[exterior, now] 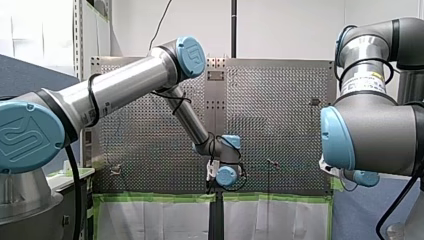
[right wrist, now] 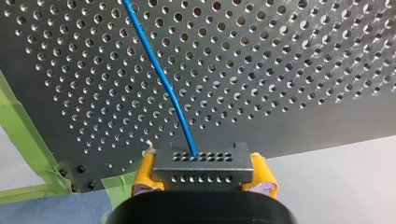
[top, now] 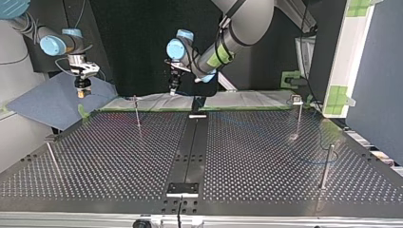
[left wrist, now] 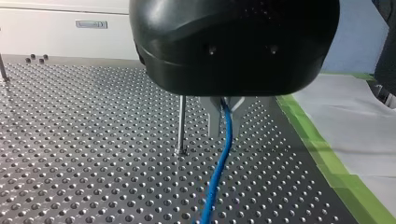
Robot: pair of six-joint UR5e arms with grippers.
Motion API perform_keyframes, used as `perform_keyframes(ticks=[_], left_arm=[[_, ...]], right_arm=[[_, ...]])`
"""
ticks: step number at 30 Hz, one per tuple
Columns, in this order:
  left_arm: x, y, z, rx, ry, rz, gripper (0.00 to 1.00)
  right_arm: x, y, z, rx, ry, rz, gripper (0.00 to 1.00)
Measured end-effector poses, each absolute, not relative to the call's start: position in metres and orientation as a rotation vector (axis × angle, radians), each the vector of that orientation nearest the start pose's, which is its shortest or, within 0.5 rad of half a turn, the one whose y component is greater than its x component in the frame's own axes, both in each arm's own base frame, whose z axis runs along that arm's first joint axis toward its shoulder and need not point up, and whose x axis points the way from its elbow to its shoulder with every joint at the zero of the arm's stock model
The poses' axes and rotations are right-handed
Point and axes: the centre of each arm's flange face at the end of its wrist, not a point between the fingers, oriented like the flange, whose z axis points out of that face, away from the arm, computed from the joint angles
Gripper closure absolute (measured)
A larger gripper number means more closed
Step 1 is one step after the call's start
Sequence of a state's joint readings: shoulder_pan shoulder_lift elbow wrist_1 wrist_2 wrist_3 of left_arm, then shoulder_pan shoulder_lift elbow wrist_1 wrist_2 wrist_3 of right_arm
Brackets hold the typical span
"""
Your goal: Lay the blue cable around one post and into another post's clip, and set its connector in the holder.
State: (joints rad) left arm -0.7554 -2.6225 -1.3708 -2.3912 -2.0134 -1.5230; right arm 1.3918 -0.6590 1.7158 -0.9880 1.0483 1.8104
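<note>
The perforated tabletop [top: 119, 156] is the largest item. The top view shows its whole surface, while the front view shows it only as a steep panel behind the arms. A black rail [top: 192, 147] runs down its middle. Green tape [left wrist: 322, 156] lines the edge on the arms' side.

My left arm [exterior: 125, 85] enters the front view at the left and reaches to the middle of the taped edge. My right arm [exterior: 375, 130] fills the front view's right, where its own bulk hides its claw. Only the top view shows both claws together.

In that view the left claw [top: 174, 90] hangs over the middle of the taped edge. The right claw [top: 82, 92] hangs off the tabletop, past the corner of the taped edge at the view's left, well apart from the left claw.

The top view also shows thin posts. One post [top: 137, 111] stands near the taped edge well to the left of the rail. A second post [top: 297, 118], near the same edge at the view's right, carries a small fitting at its top. The left wrist view shows a post just beside the metal fingers [left wrist: 214, 119]; which one it is cannot be told.

Only the right wrist view resolves the connector [right wrist: 203, 168]. It is a dark grey block with two rows of small holes, clamped between the yellow pads [right wrist: 144, 172], just off the taped corner.

The blue cable [right wrist: 163, 79] leaves the connector's face and runs out over the perforations. In the left wrist view it passes between the narrow-set fingers, which grip it. It is too thin to trace in the front and top views.
</note>
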Motion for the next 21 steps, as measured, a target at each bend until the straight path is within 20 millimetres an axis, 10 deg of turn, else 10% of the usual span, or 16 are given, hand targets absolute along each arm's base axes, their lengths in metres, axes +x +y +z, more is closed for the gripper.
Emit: perform_keyframes(ticks=[4,21], left_arm=[[0.4535,-0.5500,-0.0298,0.327,1.629,-0.165,0.00],[0.4517,-0.5493,-0.0319,0.340,1.654,-0.189,0.00]], right_arm=[[0.0733,-0.6308,-0.0241,1.406,-1.306,1.608,1.00],[0.0745,-0.6309,-0.0240,1.408,-1.302,1.610,1.00]])
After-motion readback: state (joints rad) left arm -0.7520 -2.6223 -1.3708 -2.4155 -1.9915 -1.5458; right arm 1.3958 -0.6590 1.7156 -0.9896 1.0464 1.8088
